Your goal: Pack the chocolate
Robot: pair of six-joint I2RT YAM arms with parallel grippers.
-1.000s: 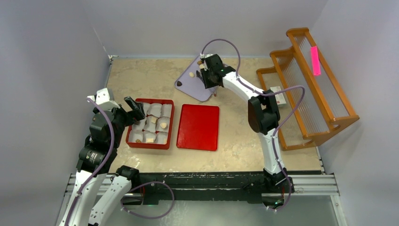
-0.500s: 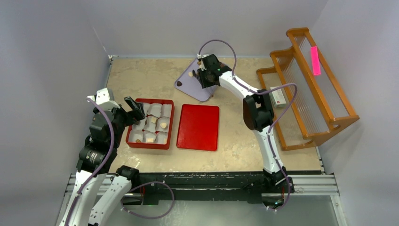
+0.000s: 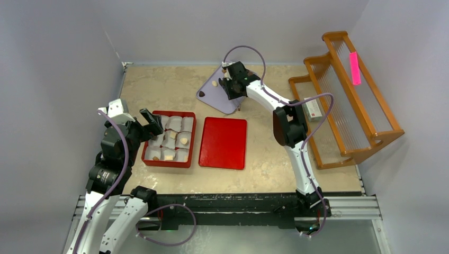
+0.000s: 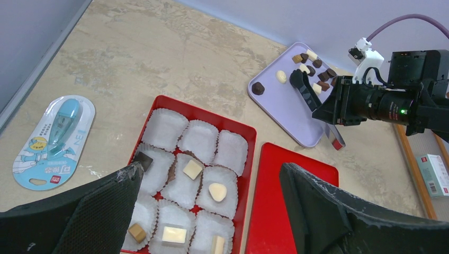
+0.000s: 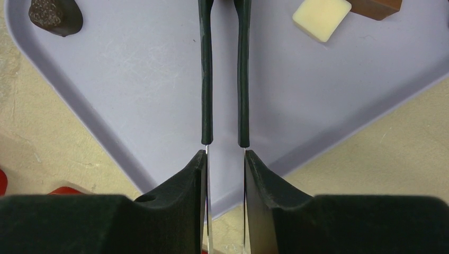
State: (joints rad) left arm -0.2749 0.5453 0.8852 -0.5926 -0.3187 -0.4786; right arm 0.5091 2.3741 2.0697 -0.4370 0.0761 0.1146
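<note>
Loose chocolate lies in a cluster on the lilac tray, with a cream piece and a dark one set apart. My right gripper is shut on thin black-tipped tongs that reach out over the tray; their tips run past the top of the right wrist view. The red box holds white paper cups, several with chocolate such as a cream piece. Above this box my left gripper hangs open and holds nothing.
The flat red lid lies right of the box. A wooden rack stands at the right with a small carton on it. A blue packaged item lies left of the box near the wall.
My right arm has shifted a little left over the lilac tray with the tongs, and the tongs' arms stand closer together. The left arm has not moved.
</note>
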